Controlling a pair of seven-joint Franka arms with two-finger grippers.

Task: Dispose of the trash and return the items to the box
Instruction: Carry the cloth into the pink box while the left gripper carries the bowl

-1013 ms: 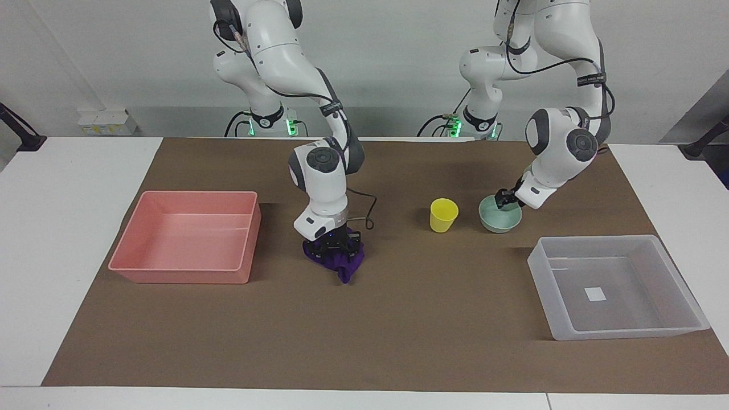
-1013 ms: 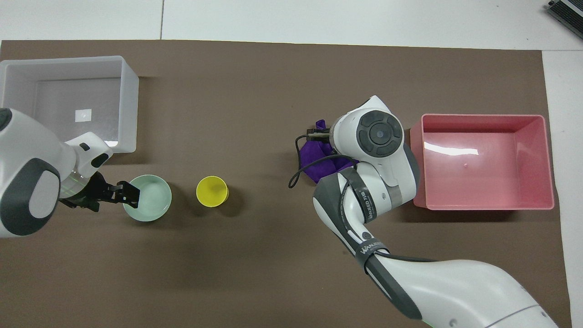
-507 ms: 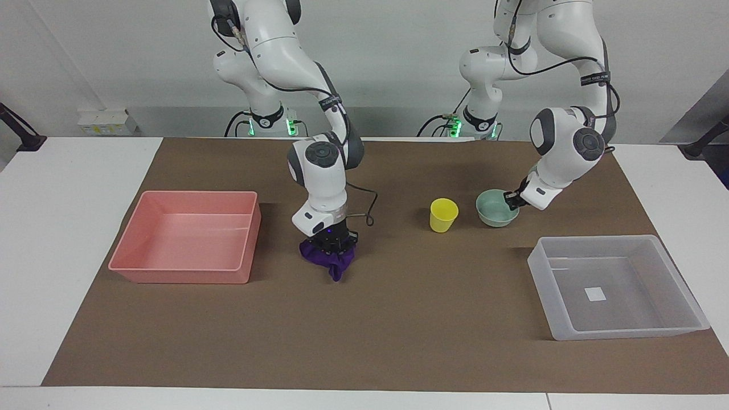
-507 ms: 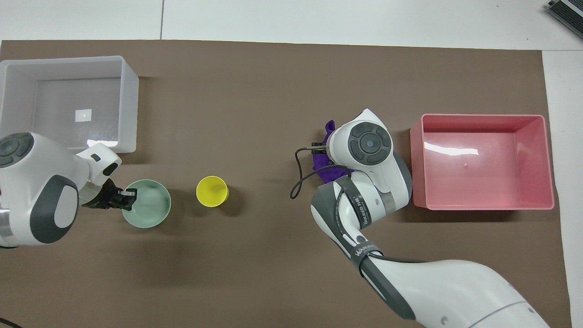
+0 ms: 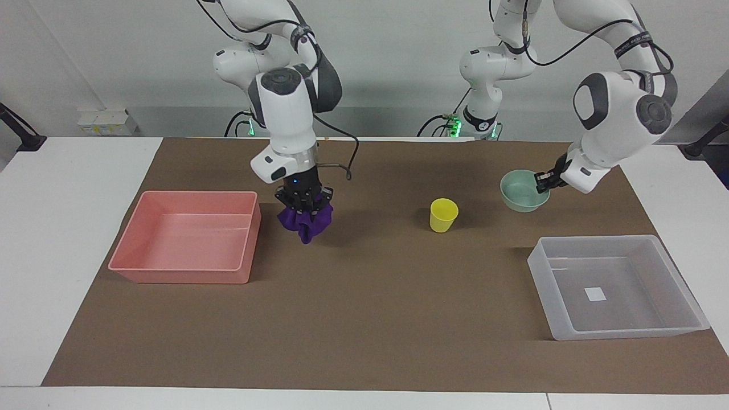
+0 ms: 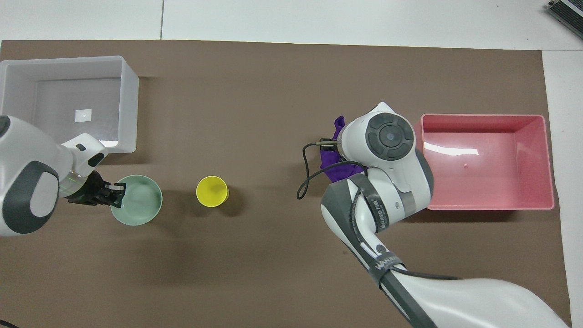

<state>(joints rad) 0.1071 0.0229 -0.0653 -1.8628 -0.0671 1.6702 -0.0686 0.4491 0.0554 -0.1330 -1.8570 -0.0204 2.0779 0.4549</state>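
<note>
My left gripper is shut on the rim of the pale mint-green bowl and holds it in the air over the brown mat, between the yellow cup and the clear box. The overhead view shows the bowl and this gripper too. The yellow cup stands upright on the mat, seen from overhead as well. The translucent box is empty apart from its white label. My right gripper is shut on a crumpled purple piece of trash, raised over the mat beside the pink bin.
The pink bin stands empty at the right arm's end of the table, also in the overhead view. The brown mat covers most of the table. In the overhead view my right arm's wrist hides part of the purple trash.
My left gripper has lifted the bowl off the mat and moved it toward the left arm's end. My right gripper has lifted the purple trash and carried it toward the pink bin.
</note>
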